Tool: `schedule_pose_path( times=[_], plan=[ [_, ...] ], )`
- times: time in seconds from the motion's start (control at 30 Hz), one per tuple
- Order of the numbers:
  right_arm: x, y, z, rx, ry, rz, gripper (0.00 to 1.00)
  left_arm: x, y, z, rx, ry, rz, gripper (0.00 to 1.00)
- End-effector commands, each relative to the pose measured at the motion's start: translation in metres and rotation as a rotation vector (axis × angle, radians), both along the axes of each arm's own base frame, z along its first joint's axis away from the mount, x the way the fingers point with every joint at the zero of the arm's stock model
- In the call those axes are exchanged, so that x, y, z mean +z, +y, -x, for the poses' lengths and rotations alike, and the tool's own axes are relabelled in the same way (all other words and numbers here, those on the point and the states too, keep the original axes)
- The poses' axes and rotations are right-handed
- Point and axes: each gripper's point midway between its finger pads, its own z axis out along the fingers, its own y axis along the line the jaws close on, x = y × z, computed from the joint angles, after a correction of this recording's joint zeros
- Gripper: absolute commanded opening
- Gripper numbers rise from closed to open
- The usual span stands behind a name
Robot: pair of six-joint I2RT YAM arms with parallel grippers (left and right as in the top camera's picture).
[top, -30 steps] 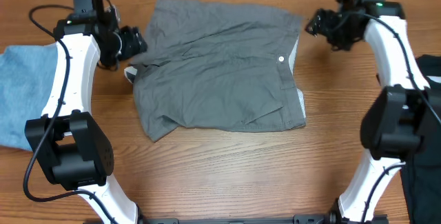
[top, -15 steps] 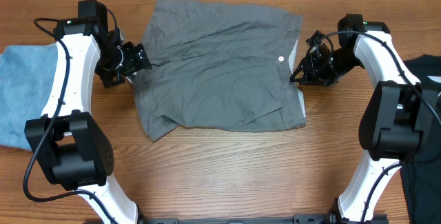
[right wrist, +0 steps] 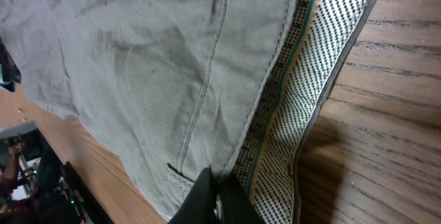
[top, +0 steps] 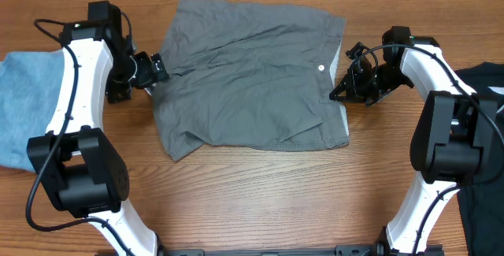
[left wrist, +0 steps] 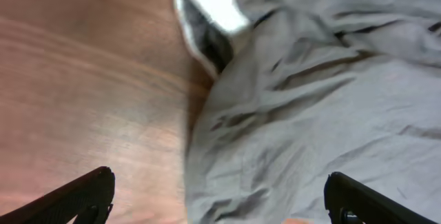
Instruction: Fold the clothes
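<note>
Now we are at the gripping stage of the first fold, as we judge it. The shorts (top: 252, 75) lie spread flat in the middle of the worktop (top: 260, 209), with the waistband (top: 334, 47) and its small button (top: 321, 68) at the right side.

The right gripper (top: 340, 92) is clenched on the waistband edge, pinching the cloth just where the grey fabric meets the dotted lining (right wrist: 306, 86). The left gripper (top: 153, 68) is released and holds nothing. Its fingers stand wide apart at the left edge of the shorts, one over bare wood and one over grey cloth, with a pale patch of lining (left wrist: 210, 3) just beyond them on the far side.

The next move seems to fall to the left side. That gripper needs to come down and close on the left edge, catching every layer there and not only the top one. Both ends could then lift together and keep the cloth taut. If one side rises alone, we expect the shorts to drag and bunch.
</note>
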Motion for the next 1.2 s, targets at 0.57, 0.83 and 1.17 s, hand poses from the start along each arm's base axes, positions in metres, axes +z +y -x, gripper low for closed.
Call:
schedule_pose_path(
  times=[0.57, 0.83, 1.17],
  plan=[
    [0.000, 0.001, -0.011, 0.003, -0.060, -0.013, 0.04, -0.060, -0.031, -0.001, -0.098, -0.106, 0.239, 0.04],
    [0.006, -0.015, -0.025, -0.034, -0.101, 0.005, 0.04, -0.055, 0.007, -0.007, -0.071, -0.135, 0.157, 0.04],
    [-0.004, -0.045, -0.021, -0.076, -0.070, 0.091, 0.04, -0.056, 0.003, -0.012, -0.124, -0.149, 0.108, 0.70]
  ],
)
